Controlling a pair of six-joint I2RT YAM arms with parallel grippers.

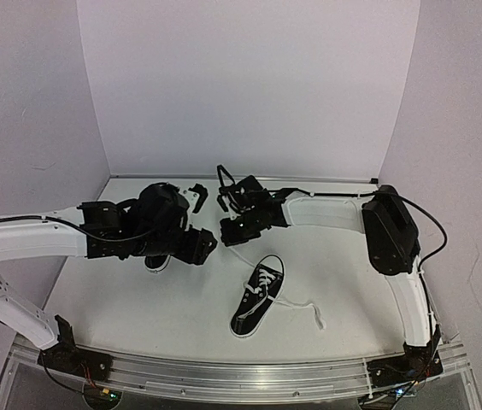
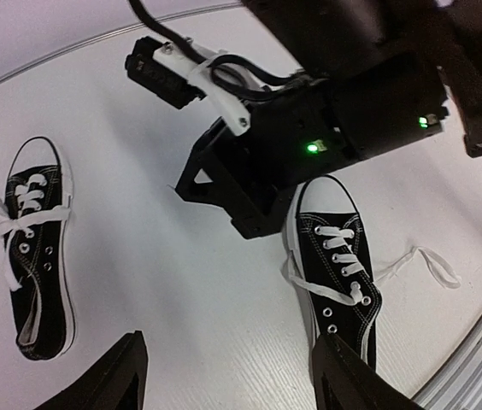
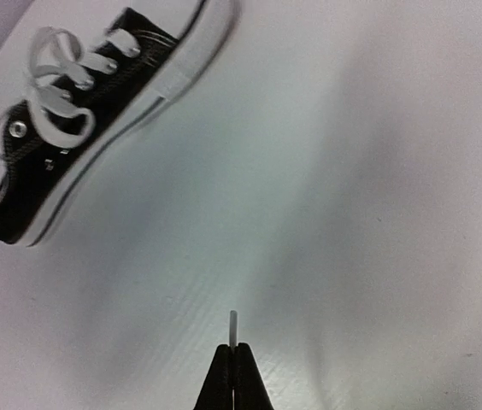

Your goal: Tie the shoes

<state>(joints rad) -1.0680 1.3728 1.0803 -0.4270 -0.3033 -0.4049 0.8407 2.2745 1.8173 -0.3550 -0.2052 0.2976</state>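
One black sneaker with white laces (image 1: 258,295) lies near the table's middle, with a loose lace (image 1: 309,309) trailing right. It also shows in the left wrist view (image 2: 341,269). The other sneaker (image 1: 157,261) is mostly hidden under my left arm, and lies in plain sight in the left wrist view (image 2: 38,260). My left gripper (image 1: 204,245) (image 2: 232,380) is open and empty, hovering above the table between the two shoes. My right gripper (image 1: 227,235) (image 3: 233,348) is shut on a thin white lace tip (image 3: 233,327). A blurred sneaker (image 3: 79,120) lies at the upper left of the right wrist view.
My right arm's black wrist and gripper (image 2: 309,145) fill the upper middle of the left wrist view, close above the middle shoe. White walls enclose the table at the back and sides. A metal rail (image 1: 241,376) runs along the near edge.
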